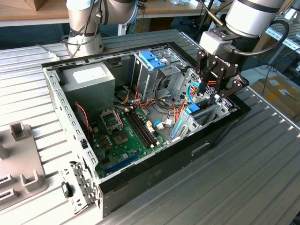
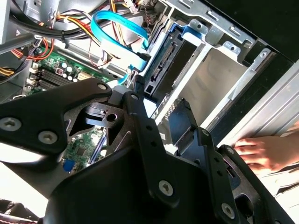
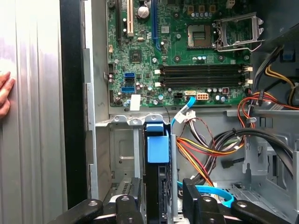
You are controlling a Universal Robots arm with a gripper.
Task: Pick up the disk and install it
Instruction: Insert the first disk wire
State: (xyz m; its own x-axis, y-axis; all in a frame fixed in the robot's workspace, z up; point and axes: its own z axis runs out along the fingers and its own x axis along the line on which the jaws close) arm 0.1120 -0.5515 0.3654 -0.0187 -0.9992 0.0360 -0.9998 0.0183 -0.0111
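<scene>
The disk (image 3: 157, 145) stands on edge in the drive bay at the case's end on the exterior view's right, its blue plastic tab uppermost. In the exterior view it shows as a blue and grey piece (image 1: 193, 110) just below my gripper (image 1: 213, 96). My gripper (image 3: 161, 207) straddles the disk, one black finger (image 3: 132, 200) on each side, with a gap showing on one side, so it stands open. In the second wrist view the disk's connector edge (image 2: 161, 74) runs out from between the fingers of the gripper (image 2: 159, 105).
The open case (image 1: 154, 173) holds a green motherboard (image 1: 124, 136), a grey power-supply box (image 1: 89, 77), a metal cage with a blue top (image 1: 152, 61) and loose cables (image 1: 173, 117). A person's hand (image 2: 266, 151) rests on the table beside the case. A grey fixture (image 1: 18, 159) lies at the exterior view's left.
</scene>
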